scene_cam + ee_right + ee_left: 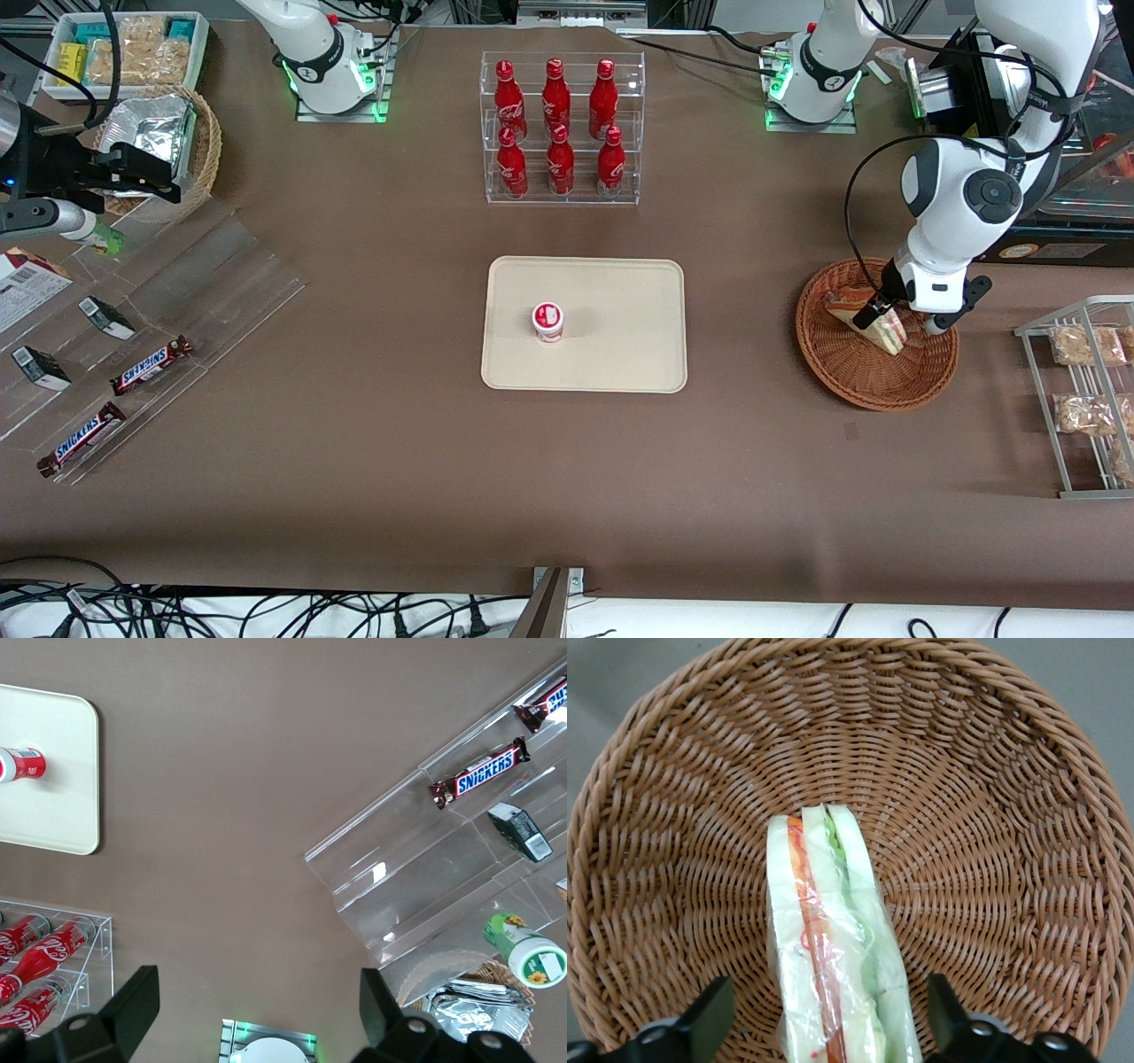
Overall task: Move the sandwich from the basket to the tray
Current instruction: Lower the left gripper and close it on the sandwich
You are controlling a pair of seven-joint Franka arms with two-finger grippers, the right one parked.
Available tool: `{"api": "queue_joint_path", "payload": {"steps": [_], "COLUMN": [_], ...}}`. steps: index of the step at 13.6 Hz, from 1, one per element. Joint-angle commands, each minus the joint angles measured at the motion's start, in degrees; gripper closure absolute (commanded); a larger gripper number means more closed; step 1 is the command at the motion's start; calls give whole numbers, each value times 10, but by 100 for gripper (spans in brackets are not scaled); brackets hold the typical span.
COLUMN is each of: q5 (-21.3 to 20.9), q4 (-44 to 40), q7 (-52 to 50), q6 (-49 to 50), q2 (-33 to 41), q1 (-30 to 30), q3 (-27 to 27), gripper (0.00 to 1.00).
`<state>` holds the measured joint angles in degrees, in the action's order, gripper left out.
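The clear-wrapped sandwich [866, 316] [833, 957], white bread with red and green layers, lies in the round reddish-brown wicker basket [842, 372] [992, 815] toward the working arm's end of the table. My gripper [895, 319] [830, 1019] hangs low over the basket, open, with one finger [709, 1014] on each side of the sandwich and a gap between pads and wrapper. The beige tray [620, 354] lies in the middle of the table.
A small red-and-white cup [547, 321] stands on the tray. A clear rack of red bottles [561, 128] stands farther from the front camera than the tray. A metal wire rack [1081, 399] with bagged snacks sits beside the basket at the table's end.
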<state>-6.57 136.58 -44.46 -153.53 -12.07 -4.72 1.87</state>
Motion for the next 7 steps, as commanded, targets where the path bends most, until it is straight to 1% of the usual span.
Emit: {"api": "queue_joint_path", "payload": {"steps": [1,3,6,7], "q5": [-14,-14,-13,-13], "q4": [-3,-3,-8,-20], "q7": [-10,-11,-11,-10], "q6": [-5,-5,2,17], "q2": [-4,-5,5,15], "q1": [-3,-3,-4,-4], "q3": [1,1,1,1], "gripper": [51,100,100,100]}}
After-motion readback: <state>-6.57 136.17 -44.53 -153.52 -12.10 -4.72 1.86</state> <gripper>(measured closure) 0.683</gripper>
